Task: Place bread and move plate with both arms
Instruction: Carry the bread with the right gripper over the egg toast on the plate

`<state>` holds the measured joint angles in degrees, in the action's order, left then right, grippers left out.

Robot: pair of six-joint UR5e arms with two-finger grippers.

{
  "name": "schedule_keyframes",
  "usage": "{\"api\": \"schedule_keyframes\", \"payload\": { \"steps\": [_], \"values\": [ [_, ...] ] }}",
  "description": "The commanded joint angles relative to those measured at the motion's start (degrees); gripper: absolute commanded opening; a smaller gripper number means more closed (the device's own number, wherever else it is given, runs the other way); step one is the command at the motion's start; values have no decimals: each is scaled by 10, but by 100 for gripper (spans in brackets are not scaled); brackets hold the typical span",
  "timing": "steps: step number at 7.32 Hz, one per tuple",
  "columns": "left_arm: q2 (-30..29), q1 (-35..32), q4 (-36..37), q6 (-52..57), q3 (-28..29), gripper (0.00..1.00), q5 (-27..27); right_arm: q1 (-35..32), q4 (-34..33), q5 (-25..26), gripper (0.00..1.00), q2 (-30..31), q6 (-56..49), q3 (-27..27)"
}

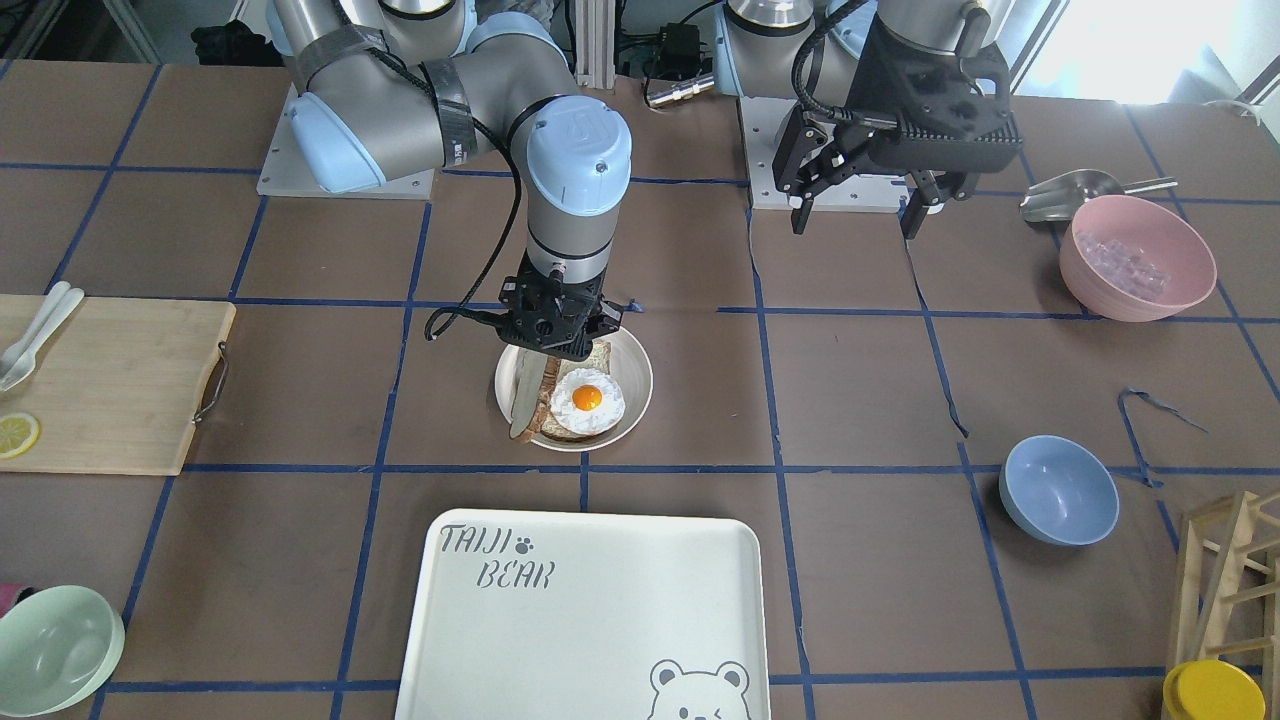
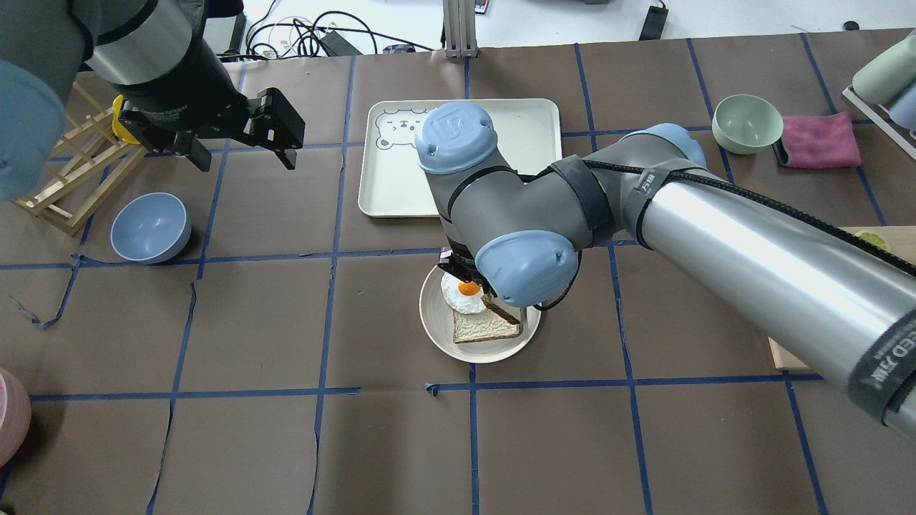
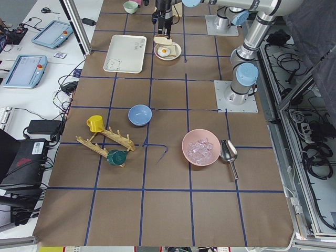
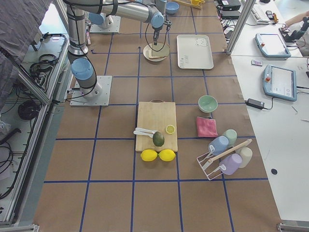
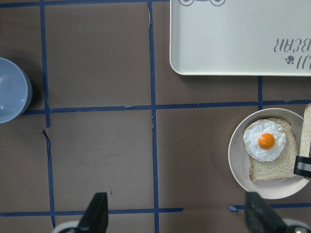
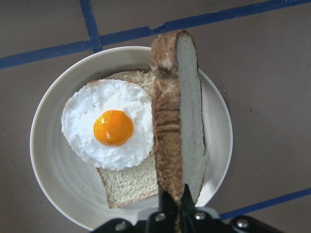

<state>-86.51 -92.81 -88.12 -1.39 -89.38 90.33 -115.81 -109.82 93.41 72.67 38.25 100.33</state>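
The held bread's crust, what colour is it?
Brown, on the bread; the right wrist view shows it best.

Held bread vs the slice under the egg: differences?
The held bread stands on edge, pinched in the right gripper above the plate; the egg slice lies flat on it. The held bread is bare; the egg slice carries a fried egg. Both are pale with brown crust.
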Motion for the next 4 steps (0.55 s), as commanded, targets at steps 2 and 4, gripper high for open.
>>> {"api": "schedule_keyframes", "payload": {
  "steps": [2,4],
  "values": [
    [0,0,0,1,0,100,1,-4,1,-19,28,-2,7,5],
    [0,0,0,1,0,100,1,-6,-1,-13,70,1,18,14]
  ]
}}
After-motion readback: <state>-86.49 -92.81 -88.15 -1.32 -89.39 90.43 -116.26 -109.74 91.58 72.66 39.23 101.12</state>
